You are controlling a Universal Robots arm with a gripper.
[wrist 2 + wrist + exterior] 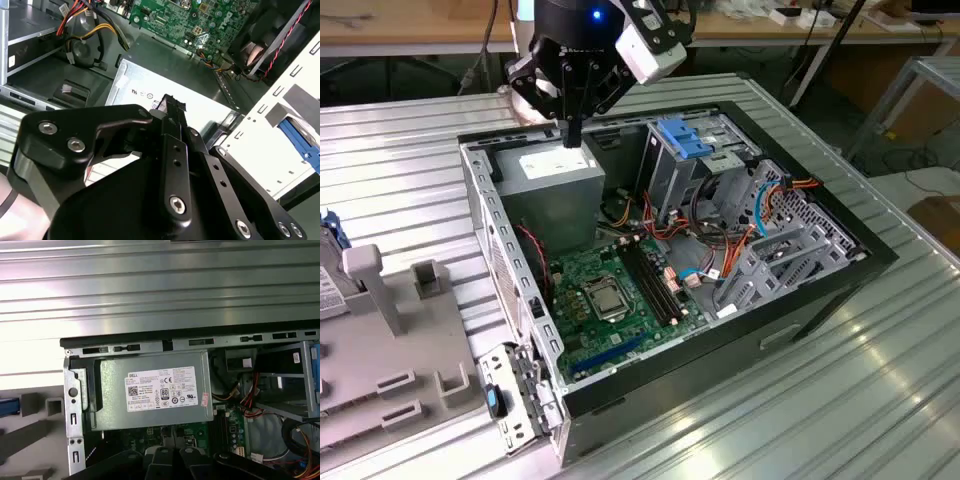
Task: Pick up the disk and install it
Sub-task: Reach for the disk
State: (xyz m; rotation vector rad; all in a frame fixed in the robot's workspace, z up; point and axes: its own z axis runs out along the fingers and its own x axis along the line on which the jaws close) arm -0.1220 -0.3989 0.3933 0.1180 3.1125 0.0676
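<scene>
My gripper [572, 135] hangs shut and empty just above the grey white-labelled power supply box [558, 165] at the back of the open computer case [820, 290]. In the second wrist view its black fingers [172, 107] are pressed together over that box [150, 85]. The disk [326, 238] shows as a blue-railed edge, cut off by the exterior view's left border, lying on a grey fixture [390, 340] outside the case, well apart from the gripper. Its blue rail [299, 137] also appears in the second wrist view beyond the case wall.
A silver drive cage with a blue latch [682, 140] stands in the case at the exterior view's right of the power supply. The green motherboard [610, 295] and bundles of red, orange and blue cables [760, 215] lie below. The case rests on a ribbed metal table [880, 400].
</scene>
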